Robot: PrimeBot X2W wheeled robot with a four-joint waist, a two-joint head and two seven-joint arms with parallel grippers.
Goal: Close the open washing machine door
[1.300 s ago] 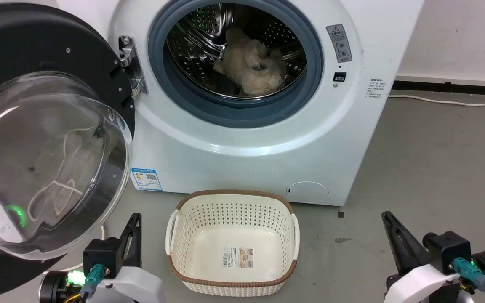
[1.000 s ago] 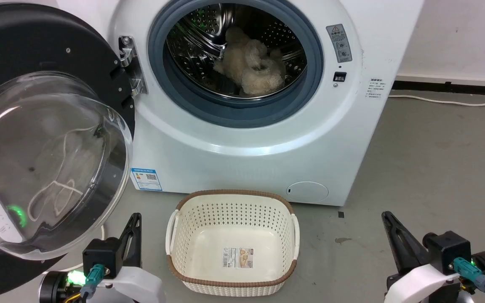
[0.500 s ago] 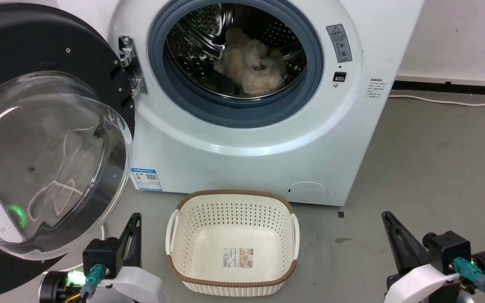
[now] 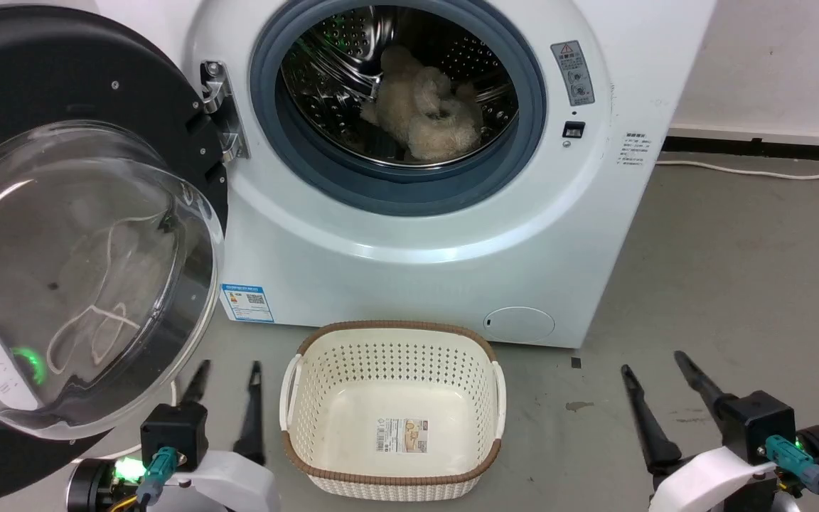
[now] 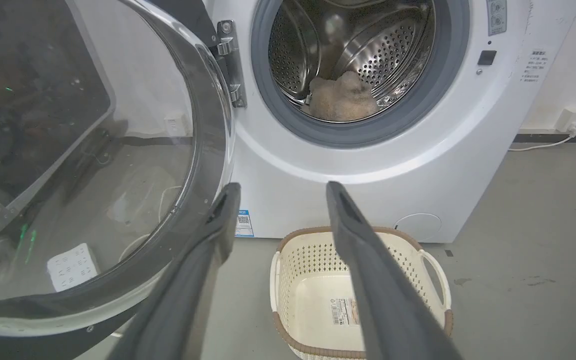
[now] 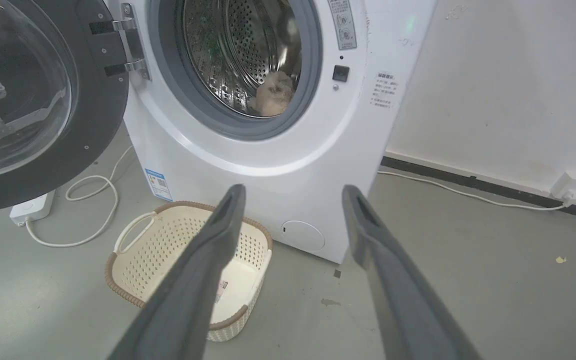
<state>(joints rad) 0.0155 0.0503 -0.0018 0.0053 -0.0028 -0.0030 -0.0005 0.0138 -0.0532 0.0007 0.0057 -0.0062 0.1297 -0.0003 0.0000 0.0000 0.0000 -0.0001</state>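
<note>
- While it hangs from the hinge [image 4: 221, 107] on the washer [image 4: 416, 270], the door [image 4: 61, 213] stands swung wide open at nine o'clock in the head view, with its clear bowl bulging toward the camera.
- The door is well apart from the drum [image 4: 338, 64] opening. The grey gasket [image 4: 409, 195] lies bare at twelve o'clock, and a fluffy beige cloth [image 4: 424, 114] lies inside the drum.
- The left gripper [image 4: 227, 368] sits at seven o'clock, released, with its two fingers spread and pointing toward twelve. It grasps nothing. It is near the door's lower rim, and I cannot tell whether it touches.
- In the left wrist view the left gripper [image 5: 282, 187] gapes wide. The door [image 5: 93, 150] lies at nine to ten o'clock, and the left finger crosses the door's rim in the picture.
- The right gripper [image 4: 652, 363] sits at five o'clock, likewise released and empty, well apart from the door.
- In the right wrist view its fingers [image 6: 203, 260] stand parted. The door [image 6: 33, 100] is at ten o'clock and the washer at twelve.
- The basket [image 4: 395, 327] stands on the floor [image 4: 736, 284] at six o'clock, between the grippers and just before the washer, with a label on its bottom.
- In the right wrist view a white cable [image 6: 110, 187] and a power strip [image 6: 30, 207] lie on the floor at nine o'clock, below the door.
</note>
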